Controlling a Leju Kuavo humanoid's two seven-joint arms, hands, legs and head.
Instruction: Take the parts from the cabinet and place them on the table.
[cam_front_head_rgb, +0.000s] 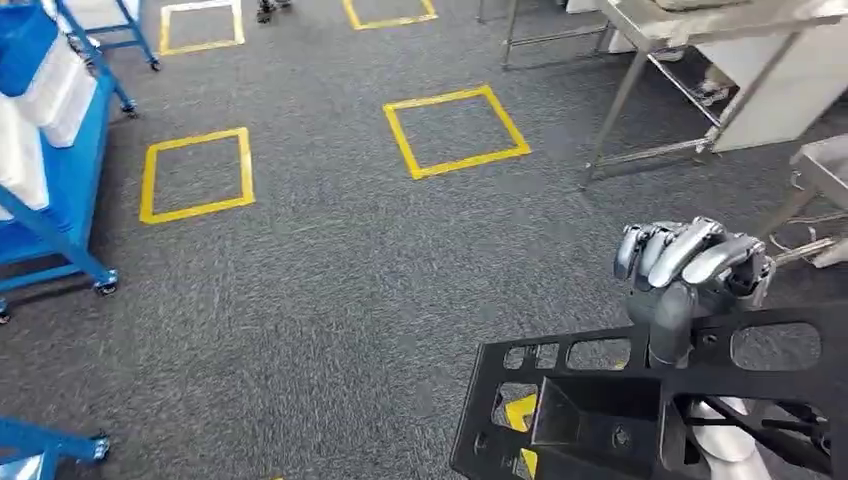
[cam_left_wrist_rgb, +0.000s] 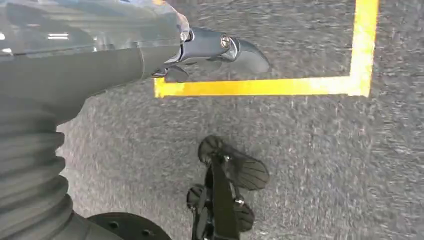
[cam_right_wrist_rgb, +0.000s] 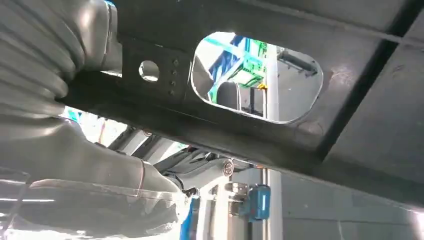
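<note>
From the head view, the right hand (cam_front_head_rgb: 690, 268) is low on the right side. Its fingers curl over the top edge of a black metal part (cam_front_head_rgb: 600, 410), and the thumb points down on the near face, so the hand grips the part. The part is a flat black frame with rounded holes cut in it and a boxy piece on its front. It is held up above the grey carpet floor (cam_front_head_rgb: 330, 290), at the bottom right of the view. Yellow tape squares (cam_front_head_rgb: 456, 131) are marked on the floor. A blue cart (cam_front_head_rgb: 50, 170) with white boxes stands at the left edge. A metal table (cam_front_head_rgb: 690, 60) with thin legs stands at the far right.

In the left wrist view, the left hand (cam_left_wrist_rgb: 215, 50) hangs over the carpet near a yellow tape line (cam_left_wrist_rgb: 260, 86). One dark finger sticks out straight and nothing is in the hand. I cannot tell how the other fingers lie.

In the right wrist view, the black part (cam_right_wrist_rgb: 300, 60) is very close and runs across the view, just beside the right hand (cam_right_wrist_rgb: 100, 175). A big rounded hole in the part shows blurry blue and white things behind it.
</note>
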